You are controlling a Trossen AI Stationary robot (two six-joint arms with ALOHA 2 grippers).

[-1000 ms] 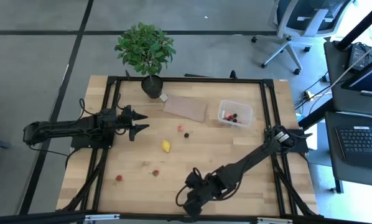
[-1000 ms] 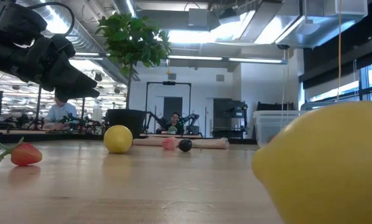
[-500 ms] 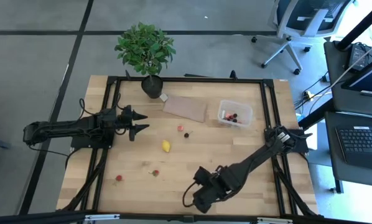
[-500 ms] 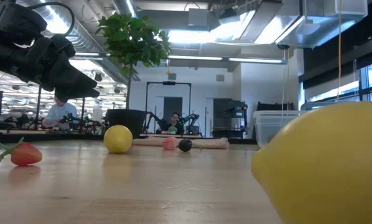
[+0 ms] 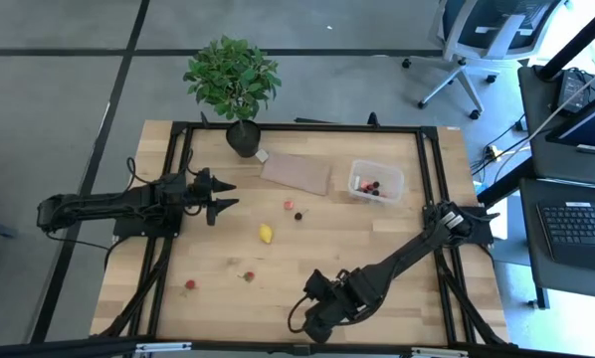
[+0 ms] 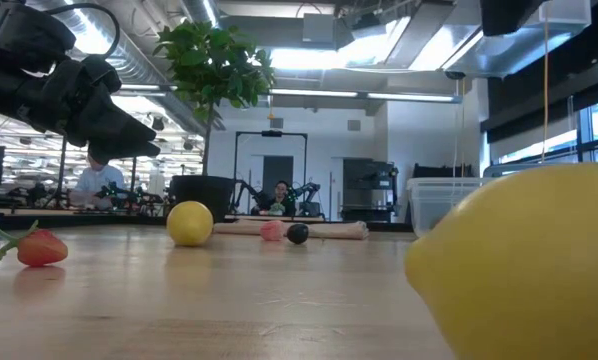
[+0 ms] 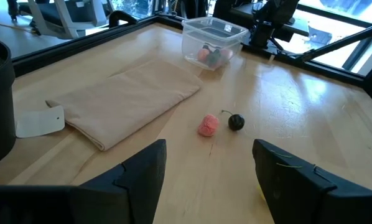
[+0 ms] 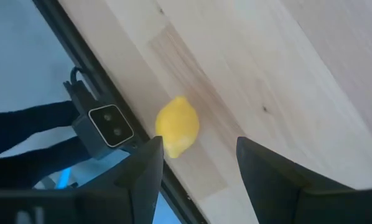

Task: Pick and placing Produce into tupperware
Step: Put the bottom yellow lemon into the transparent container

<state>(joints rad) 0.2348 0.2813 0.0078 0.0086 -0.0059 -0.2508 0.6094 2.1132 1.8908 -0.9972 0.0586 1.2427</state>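
A clear tupperware (image 5: 376, 182) with a few berries in it stands at the table's far right. One lemon (image 5: 266, 234) lies mid-table. Another lemon (image 8: 176, 127) lies at the near edge and fills the right of the low view (image 6: 524, 265). A pink berry (image 5: 288, 205) and a dark cherry (image 5: 299, 214) lie near the brown sheet, and two strawberries (image 5: 189, 284) (image 5: 248, 276) lie near left. My right gripper (image 8: 198, 149) hangs open above the near-edge lemon, touching nothing. My left gripper (image 5: 221, 195) waits open at the left.
A potted plant (image 5: 233, 85) stands at the far edge, with a flat brown sheet (image 5: 296, 172) and a white tag (image 5: 262, 155) beside it. A small camera (image 8: 108, 124) sits on the near edge by the lemon. Black frame rails (image 5: 432, 169) run along the table's sides.
My right gripper has swung a little toward the table's right edge and back again, staying over the near-edge lemon, and has tipped at the wrist. A dark part of it now shows at the top of the low view. No produce has moved.
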